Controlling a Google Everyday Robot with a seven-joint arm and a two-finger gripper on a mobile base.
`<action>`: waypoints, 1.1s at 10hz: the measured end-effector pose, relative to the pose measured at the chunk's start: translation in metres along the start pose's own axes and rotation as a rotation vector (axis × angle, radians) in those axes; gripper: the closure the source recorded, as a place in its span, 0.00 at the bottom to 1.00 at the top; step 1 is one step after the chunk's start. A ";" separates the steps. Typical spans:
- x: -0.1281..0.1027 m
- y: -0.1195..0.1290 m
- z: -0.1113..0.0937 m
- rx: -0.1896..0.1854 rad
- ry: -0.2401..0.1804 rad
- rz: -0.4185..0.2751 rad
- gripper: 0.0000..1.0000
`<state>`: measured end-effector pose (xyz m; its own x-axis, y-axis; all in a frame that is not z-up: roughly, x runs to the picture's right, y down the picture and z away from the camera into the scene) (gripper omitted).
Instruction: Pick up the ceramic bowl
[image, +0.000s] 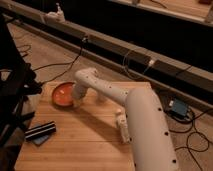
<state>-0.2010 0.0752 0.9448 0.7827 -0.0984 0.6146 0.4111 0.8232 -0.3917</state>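
Note:
The ceramic bowl (63, 94) is a shallow orange-red dish near the far left of the wooden table (85, 145). My white arm reaches from the lower right across the table. The gripper (77, 101) hangs down at the bowl's right rim, touching or very close to it. A small pale cup (101, 96) stands just right of the arm, partly hidden behind it.
A white bottle (121, 125) lies mid-table beside my arm. A black flat object on a blue pad (40, 132) lies at the left front. A dark frame (12, 100) stands left of the table. Cables run over the floor behind.

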 end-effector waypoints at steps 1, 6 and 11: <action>-0.005 -0.005 -0.004 0.016 -0.019 -0.009 0.82; -0.041 -0.019 -0.062 0.152 -0.139 -0.043 1.00; -0.050 -0.020 -0.131 0.300 -0.155 -0.056 1.00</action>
